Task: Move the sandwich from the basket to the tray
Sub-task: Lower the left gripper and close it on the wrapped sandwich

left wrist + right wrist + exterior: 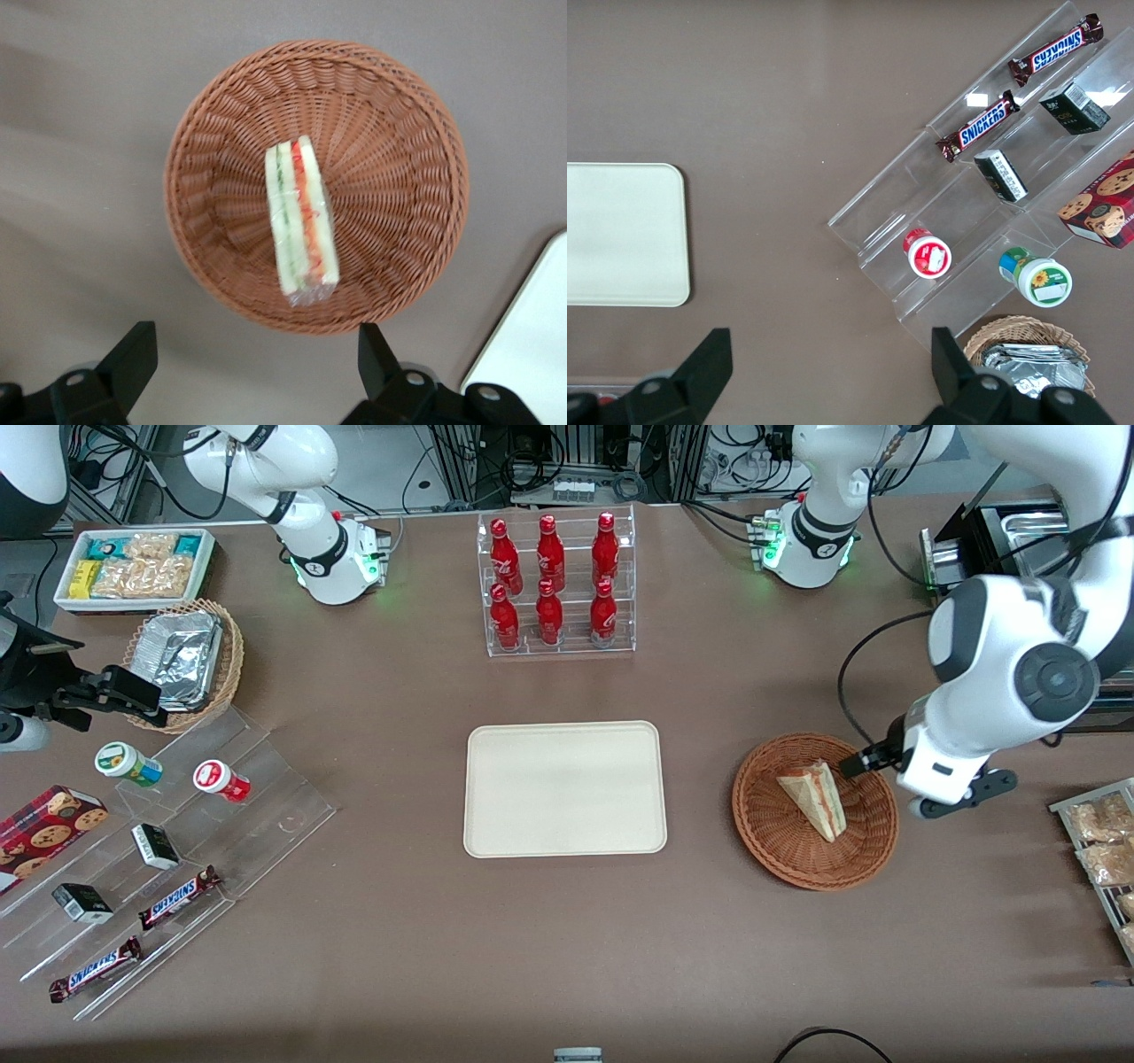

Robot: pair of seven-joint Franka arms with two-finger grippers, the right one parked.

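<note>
The working arm bends down over the table at its own end, its wrist hanging just beside the round wicker basket. In the front view the arm's white casing hides most of the gripper; one dark finger shows at the basket's rim, just beside the sandwich, and the other at the casing's lower right.

The wrist camera looks straight down onto the basket. The gripper holds its two black fingers wide apart, with nothing between them. They hover above the basket's edge and touch neither the wicker nor the food.

The sandwich lies in the middle of the basket, cut edge up, showing green and red filling between pale bread; it seems to be wrapped in clear film.

The cream tray lies bare at the table's centre, well apart from the basket. The wrist camera catches only one corner of the tray. A rack of red bottles stands farther from the front camera than the tray, seen whole only in the front view.
</note>
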